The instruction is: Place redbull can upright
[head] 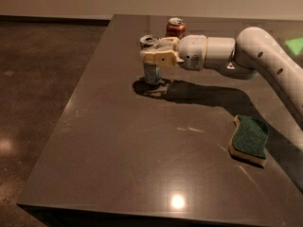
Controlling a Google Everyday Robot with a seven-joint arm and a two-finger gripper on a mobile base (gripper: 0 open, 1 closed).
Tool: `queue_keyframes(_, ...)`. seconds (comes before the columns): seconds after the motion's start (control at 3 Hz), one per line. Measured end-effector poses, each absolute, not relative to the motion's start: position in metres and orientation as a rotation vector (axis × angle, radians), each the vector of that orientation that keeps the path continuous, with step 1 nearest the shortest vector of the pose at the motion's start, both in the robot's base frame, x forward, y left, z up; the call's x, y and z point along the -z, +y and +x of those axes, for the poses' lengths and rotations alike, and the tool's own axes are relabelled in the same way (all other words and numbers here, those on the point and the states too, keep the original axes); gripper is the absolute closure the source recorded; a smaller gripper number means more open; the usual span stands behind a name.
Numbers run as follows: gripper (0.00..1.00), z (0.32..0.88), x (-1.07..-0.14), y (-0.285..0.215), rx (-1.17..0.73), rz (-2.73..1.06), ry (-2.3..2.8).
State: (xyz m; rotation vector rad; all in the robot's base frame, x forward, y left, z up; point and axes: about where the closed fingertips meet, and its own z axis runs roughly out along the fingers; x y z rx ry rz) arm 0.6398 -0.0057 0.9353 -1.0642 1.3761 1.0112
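The cream gripper (pixel 152 58) is letting go of the silver-and-blue redbull can (pixel 152 73) at the far side of the glossy dark brown table (pixel 118 164). The other can (pixel 175 28) is red with a silver top, and the sponge (pixel 249 138) is green over yellow.

The gripper (pixel 156 58) sits over the far middle of the table (pixel 118 150), opening round the upright redbull can (pixel 152 73), and its arm (pixel 222 53) bars the way in from the right. A red can (pixel 175 27) stands near behind, crowding the back. A green sponge (pixel 250 138) lies well apart by the right edge. The left side and near half offer open passage.
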Motion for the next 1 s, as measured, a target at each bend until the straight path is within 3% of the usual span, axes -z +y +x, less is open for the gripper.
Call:
queue_keyframes(0.67, 0.0, 0.6401, -0.9241, -0.0042, -1.037, -1.073, 1.377)
queue_keyframes(1.0, 0.0, 0.6401, -0.9241, -0.004, -1.037, -1.073, 1.377)
